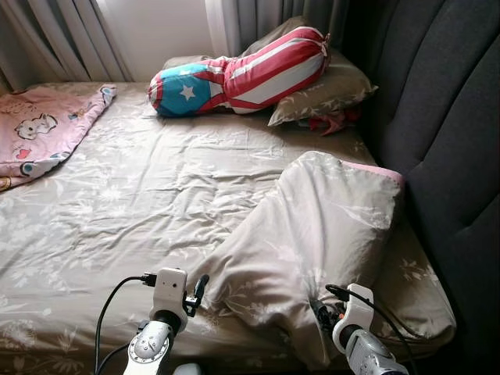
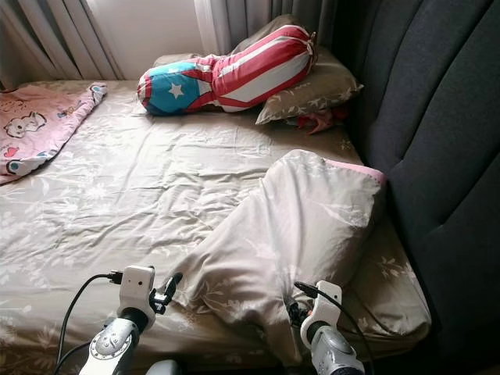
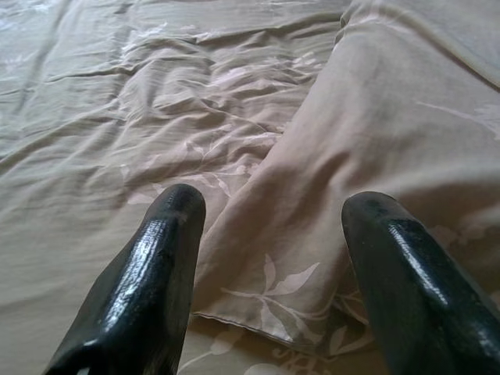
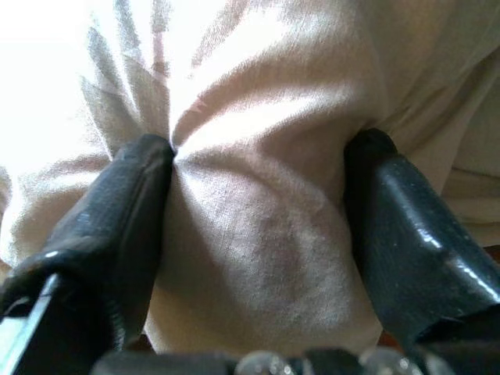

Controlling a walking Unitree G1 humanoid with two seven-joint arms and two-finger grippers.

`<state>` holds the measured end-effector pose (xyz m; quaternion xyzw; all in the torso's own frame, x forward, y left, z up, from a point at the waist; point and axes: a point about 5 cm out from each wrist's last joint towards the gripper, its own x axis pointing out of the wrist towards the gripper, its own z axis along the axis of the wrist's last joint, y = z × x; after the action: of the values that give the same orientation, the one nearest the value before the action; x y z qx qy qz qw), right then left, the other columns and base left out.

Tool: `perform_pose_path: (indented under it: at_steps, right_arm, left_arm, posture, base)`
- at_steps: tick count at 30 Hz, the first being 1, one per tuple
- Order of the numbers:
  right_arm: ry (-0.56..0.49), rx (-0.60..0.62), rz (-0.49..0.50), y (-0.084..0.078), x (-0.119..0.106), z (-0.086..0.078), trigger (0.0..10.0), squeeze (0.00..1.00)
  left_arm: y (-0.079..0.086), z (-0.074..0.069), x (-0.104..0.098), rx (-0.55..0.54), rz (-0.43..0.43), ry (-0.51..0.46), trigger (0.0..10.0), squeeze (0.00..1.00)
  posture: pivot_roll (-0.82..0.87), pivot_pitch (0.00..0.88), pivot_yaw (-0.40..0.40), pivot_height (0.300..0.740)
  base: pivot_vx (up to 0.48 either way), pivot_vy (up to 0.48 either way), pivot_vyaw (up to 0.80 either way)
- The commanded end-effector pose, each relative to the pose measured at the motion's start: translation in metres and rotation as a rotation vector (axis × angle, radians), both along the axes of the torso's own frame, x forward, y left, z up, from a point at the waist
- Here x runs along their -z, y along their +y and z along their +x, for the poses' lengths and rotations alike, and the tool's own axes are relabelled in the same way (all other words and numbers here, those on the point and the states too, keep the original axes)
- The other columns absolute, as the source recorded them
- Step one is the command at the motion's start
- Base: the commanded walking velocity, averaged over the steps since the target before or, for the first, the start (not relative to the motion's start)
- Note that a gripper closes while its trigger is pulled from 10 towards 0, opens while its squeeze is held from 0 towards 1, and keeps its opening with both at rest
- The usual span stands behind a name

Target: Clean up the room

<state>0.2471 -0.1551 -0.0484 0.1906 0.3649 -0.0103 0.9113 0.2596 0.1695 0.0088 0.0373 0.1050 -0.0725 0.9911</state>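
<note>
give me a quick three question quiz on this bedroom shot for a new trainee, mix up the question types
1. True or false: the right gripper has beige pillowcase fabric bunched between its jaws.
2. What is the left gripper doing? A) clamping the pink blanket B) open, pointing at the pillowcase's near corner C) lifting the star-and-stripe bolster
3. Fill in: the bolster lies at the head of the bed, partly on a floral ____.

Key: 1 true; 2 B; 3 pillow.
</note>
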Motion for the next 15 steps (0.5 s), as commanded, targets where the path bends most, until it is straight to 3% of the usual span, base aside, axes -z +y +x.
perform_pose_path:
  at_steps: [1, 15]
  right_arm:
    - [0.060, -0.013, 0.025, 0.0101, 0.0090, -0.0115, 0.0, 0.00]
    - [0.048, -0.004, -0.003, 0.0049, 0.0067, -0.0080, 0.0, 0.00]
  left_arm:
    - [0.0008, -0.0011, -0.0002, -0.004, 0.000, 0.009, 10.0, 0.00]
    - [-0.0063, 0.0008, 0.0006, -0.005, -0.011, 0.015, 10.0, 0.00]
  posture:
    - [0.03, 0.054, 0.005, 0.651]
    - [0.02, 0.044, -0.009, 0.651]
  base:
    - [0.000, 0.000, 0.00]
    - [0.000, 0.000, 0.00]
